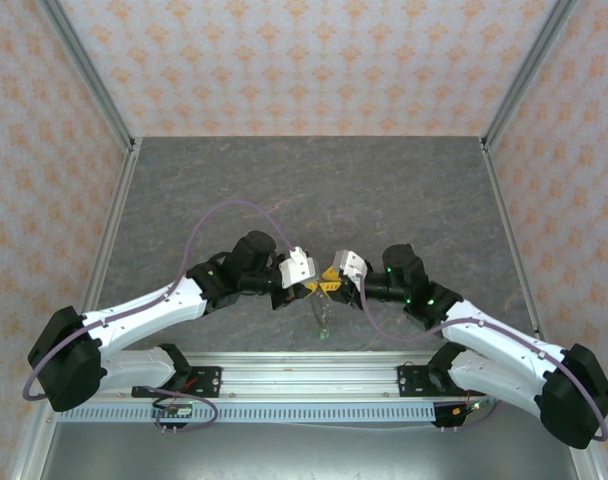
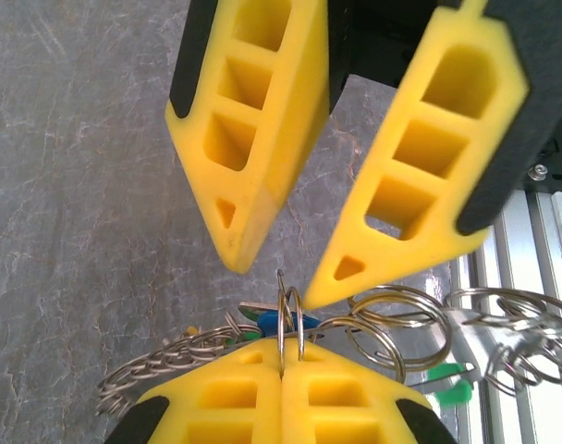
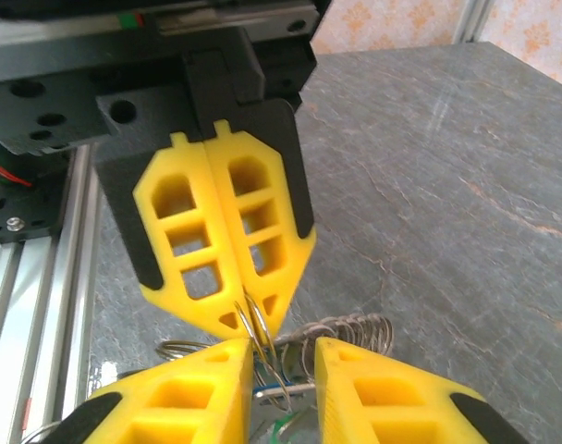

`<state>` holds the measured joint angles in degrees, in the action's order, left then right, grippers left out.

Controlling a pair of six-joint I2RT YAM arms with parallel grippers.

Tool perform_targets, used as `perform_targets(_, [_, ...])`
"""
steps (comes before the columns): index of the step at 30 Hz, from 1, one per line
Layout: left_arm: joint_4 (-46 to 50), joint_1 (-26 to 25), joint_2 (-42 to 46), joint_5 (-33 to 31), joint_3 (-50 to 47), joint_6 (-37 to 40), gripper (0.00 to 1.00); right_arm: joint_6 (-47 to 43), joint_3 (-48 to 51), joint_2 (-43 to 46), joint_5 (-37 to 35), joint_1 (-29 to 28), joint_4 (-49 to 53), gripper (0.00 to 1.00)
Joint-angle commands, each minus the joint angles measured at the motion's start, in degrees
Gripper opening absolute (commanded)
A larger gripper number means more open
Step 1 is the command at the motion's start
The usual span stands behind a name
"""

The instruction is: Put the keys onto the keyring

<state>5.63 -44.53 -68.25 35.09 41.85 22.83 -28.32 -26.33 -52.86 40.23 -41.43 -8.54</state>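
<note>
Two loops of the keyring (image 2: 290, 310) sit pinched in the left gripper (image 2: 283, 361), above the table's (image 1: 284, 180) near edge, midway. Right gripper (image 2: 281, 277) hovers slightly spread around them. Best to part the coils before feeding the blue-tagged key (image 2: 262, 322).

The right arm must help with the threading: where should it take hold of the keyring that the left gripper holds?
Take the bare arc of the keyring that stands out of the shut left gripper. The loop is thin and edge-on to the right gripper, so come head-on from opposite, one finger on each flat side.
</note>
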Motion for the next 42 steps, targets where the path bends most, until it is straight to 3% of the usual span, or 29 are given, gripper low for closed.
perform_targets(1, [-3.5, -0.3, 0.7, 0.4, 1.6, 0.6, 0.00, -2.2, -0.6, 0.4, -2.2, 0.0, 1.1, 0.22])
perform_targets(12, [-3.9, -0.2, 0.7, 0.9, 1.7, 0.0, 0.00, -1.8, -2.1, -3.1, 2.3, 0.0, -1.8, 0.14])
perform_targets(19, [-3.5, -0.3, 0.7, 0.4, 1.7, 0.0, 0.00, -0.4, -2.3, -3.7, 2.6, 0.0, -3.3, 0.00])
perform_targets(28, [1.5, -0.8, -0.6, -1.0, 4.4, 3.6, 0.15, -3.8, -7.1, -3.9, 2.5, 0.0, 7.6, 0.00])
perform_targets(40, [2.7, -1.4, -2.0, -0.8, 6.9, 4.5, 0.17, -4.2, -8.6, -5.0, 2.6, 0.0, 9.0, 0.00])
perform_targets(42, [2.8, -1.6, -2.0, -0.6, 7.0, 4.6, 0.12, -4.2, -8.7, -5.2, 2.8, 0.0, 9.2, 0.00])
